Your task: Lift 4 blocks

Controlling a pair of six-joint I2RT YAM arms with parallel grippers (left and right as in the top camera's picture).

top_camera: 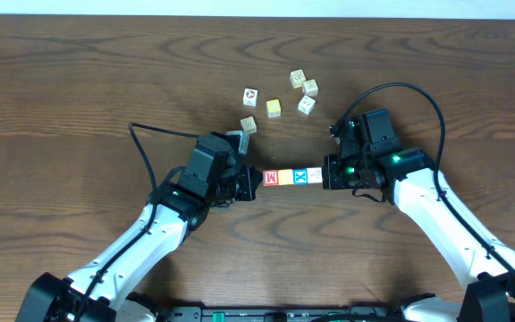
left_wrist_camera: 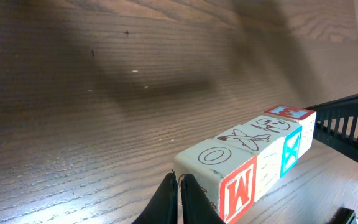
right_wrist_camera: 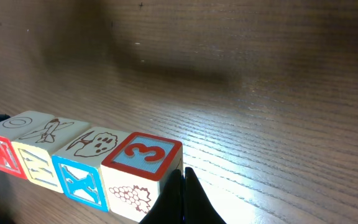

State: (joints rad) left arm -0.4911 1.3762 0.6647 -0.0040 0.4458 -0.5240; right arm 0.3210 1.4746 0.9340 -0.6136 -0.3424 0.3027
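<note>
The 4 blocks stand in one tight row between my two grippers: red-faced [top_camera: 272, 177], yellow-orange [top_camera: 286, 177], blue X [top_camera: 300, 176] and whitish [top_camera: 314, 175]. My left gripper [top_camera: 256, 182] is shut, and its closed tips [left_wrist_camera: 180, 180] press against the outer side of the red W block [left_wrist_camera: 238, 190]. The right gripper [top_camera: 327, 174] is shut too. Its tips [right_wrist_camera: 184, 177] push on the end block, which carries a red 3 on its side, beside the blue X block [right_wrist_camera: 79, 177]. Nothing sits between either pair of fingers. The row is held up off the table.
Several loose cubes lie scattered behind the row, among them a pale yellow one [top_camera: 274, 107], a whitish one [top_camera: 250, 95] and one near my left wrist [top_camera: 249, 124]. A black cable [top_camera: 150, 134] loops out from the left arm. The table is dark wood [top_camera: 79, 80].
</note>
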